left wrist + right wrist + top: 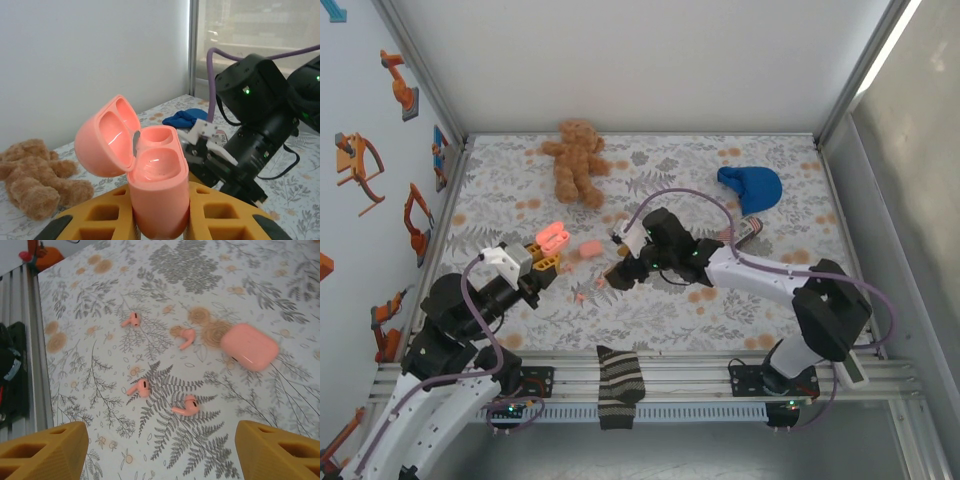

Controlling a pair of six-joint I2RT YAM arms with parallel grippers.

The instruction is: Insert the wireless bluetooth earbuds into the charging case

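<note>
My left gripper (544, 261) is shut on an open pink charging case (159, 192), held upright above the table's left side. Its lid (106, 136) is tipped back and both wells are empty. A second pink case (249, 346), closed, lies on the floral table. Several salmon-pink earbuds lie loose on the table; two of them, one earbud (140, 388) and another earbud (186, 406), are just ahead of my right gripper (161, 452). Two more, an earbud (131, 319) and an earbud (187, 338), lie farther off. My right gripper (618, 273) hovers open above them, with nothing between its yellow fingers (46, 451).
A brown teddy bear (575, 160) lies at the back left and a blue cloth (752, 186) at the back right, with a small packet (750, 228) beside it. A striped sock (619, 385) hangs over the front rail. Walls close in the table's sides and back.
</note>
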